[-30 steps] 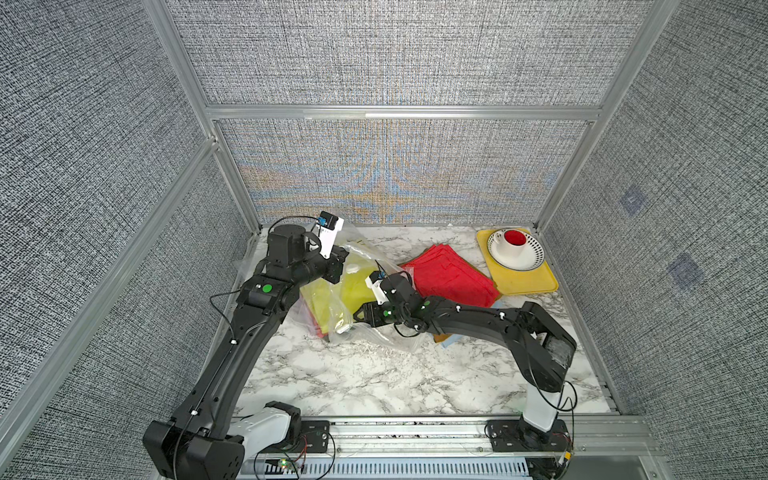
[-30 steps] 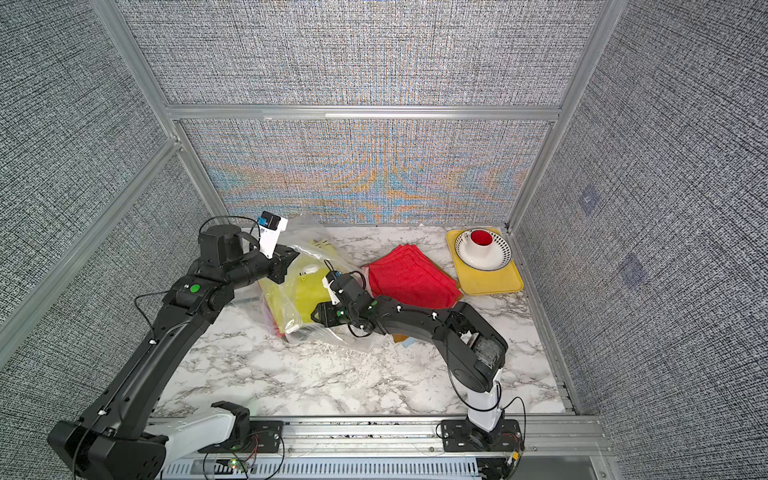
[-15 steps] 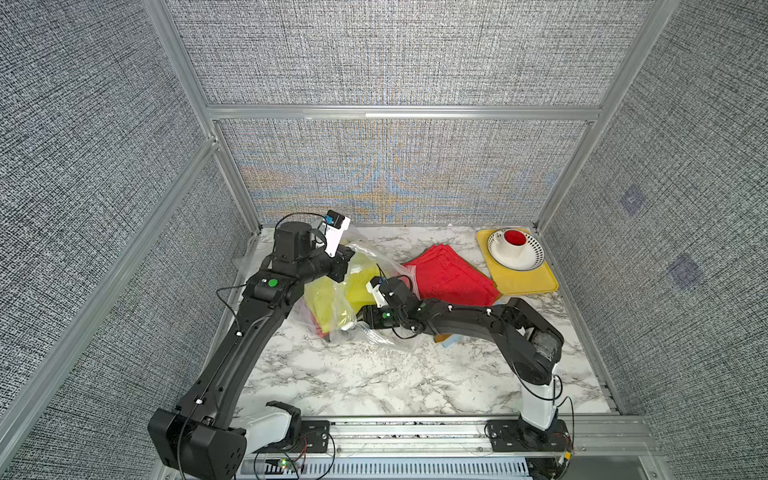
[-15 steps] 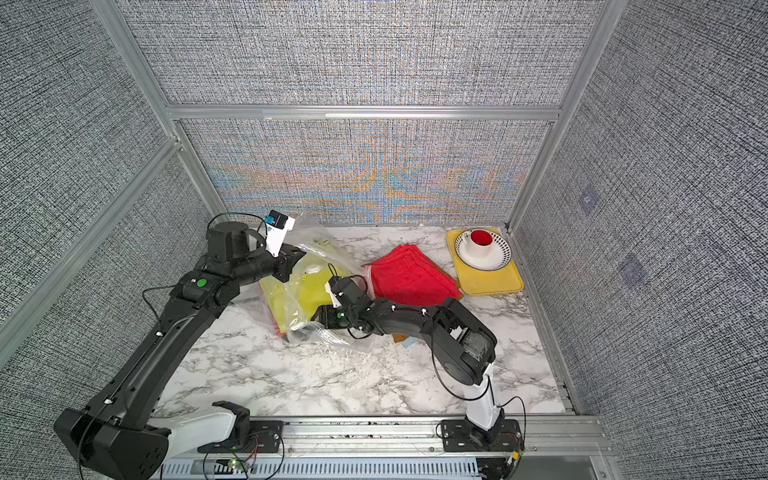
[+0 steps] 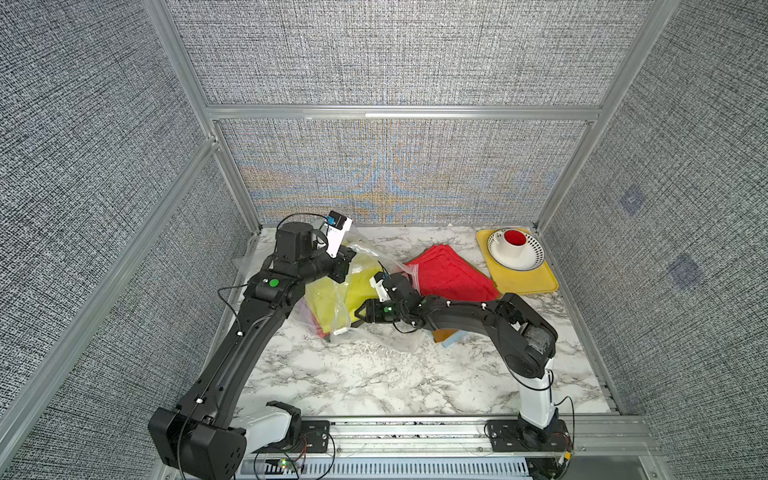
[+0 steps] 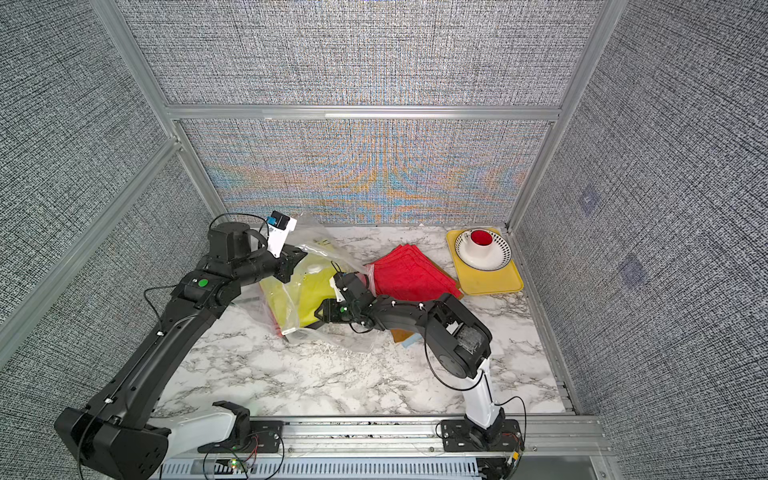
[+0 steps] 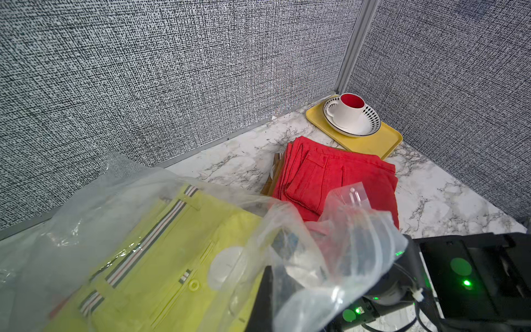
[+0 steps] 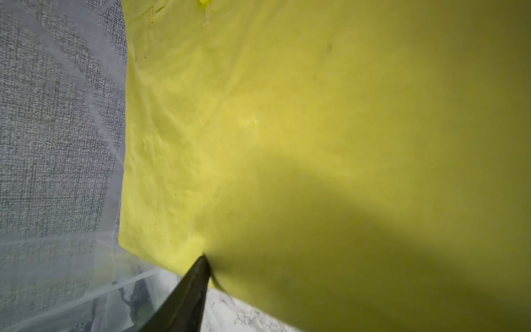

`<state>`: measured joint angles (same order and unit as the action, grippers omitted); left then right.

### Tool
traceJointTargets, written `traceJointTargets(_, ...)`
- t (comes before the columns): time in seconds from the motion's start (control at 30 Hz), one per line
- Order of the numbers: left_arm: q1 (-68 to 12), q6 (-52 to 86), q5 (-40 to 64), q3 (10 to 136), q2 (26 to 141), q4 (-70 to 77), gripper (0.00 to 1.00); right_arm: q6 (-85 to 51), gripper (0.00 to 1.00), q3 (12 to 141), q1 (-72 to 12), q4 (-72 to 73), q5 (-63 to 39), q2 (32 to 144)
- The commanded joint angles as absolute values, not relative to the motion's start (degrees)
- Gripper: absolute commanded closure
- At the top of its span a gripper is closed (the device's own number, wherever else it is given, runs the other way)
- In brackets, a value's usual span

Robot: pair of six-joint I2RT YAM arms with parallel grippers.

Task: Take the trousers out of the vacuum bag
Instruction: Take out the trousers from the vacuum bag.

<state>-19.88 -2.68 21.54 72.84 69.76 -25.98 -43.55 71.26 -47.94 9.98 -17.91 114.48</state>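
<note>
Three grey woven wall panels (image 5: 395,54) box in our white marbled bench (image 5: 374,382). We see the left fingers (image 5: 347,255) clenched on the clear vacuum bag (image 5: 386,345) at centre-left, its film lifted there. Yellow trousers (image 5: 328,299) lie inside it. The right fingers (image 8: 189,287) touch that yellow cloth, but we cannot tell whether they grip it. Red trousers (image 5: 449,274) lie outside, just right of the bag, near a yellow tray (image 5: 536,282).

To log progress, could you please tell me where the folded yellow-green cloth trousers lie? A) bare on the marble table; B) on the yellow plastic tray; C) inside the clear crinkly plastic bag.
C: the folded yellow-green cloth trousers show through the film of the clear crinkly plastic bag, whose round white valve disc lies over them.
</note>
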Motion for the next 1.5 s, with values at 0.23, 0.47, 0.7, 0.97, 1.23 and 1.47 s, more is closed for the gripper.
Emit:
traceJointTargets(0.23,-20.1,-3.0,22.3,72.9,70.9,-23.9,1.00,-42.2,0.84,70.6,-47.6,11.5,-14.9,112.0)
traceJointTargets(0.47,-20.1,-3.1,22.0,72.9,70.8,-23.9,1.00,-41.3,1.00,71.7,-47.4,11.3,-14.6,111.7)
traceJointTargets(0.7,-20.1,-3.3,21.3,72.7,70.9,-23.9,1.00,-39.7,1.00,73.2,-47.1,9.5,-14.1,109.6)
traceJointTargets(0.97,-20.1,-3.5,20.8,72.6,71.9,-23.4,1.00,-36.5,1.00,72.0,-48.0,2.7,-8.5,102.7)
traceJointTargets(1.23,-20.1,-3.1,19.6,72.4,72.0,-22.4,1.00,-35.4,1.00,68.5,-49.5,-1.7,-3.2,95.9)
traceJointTargets(1.47,-20.1,-2.8,19.2,71.6,71.5,-21.7,1.00,-37.9,1.00,62.3,-49.5,-1.4,-2.5,95.7)
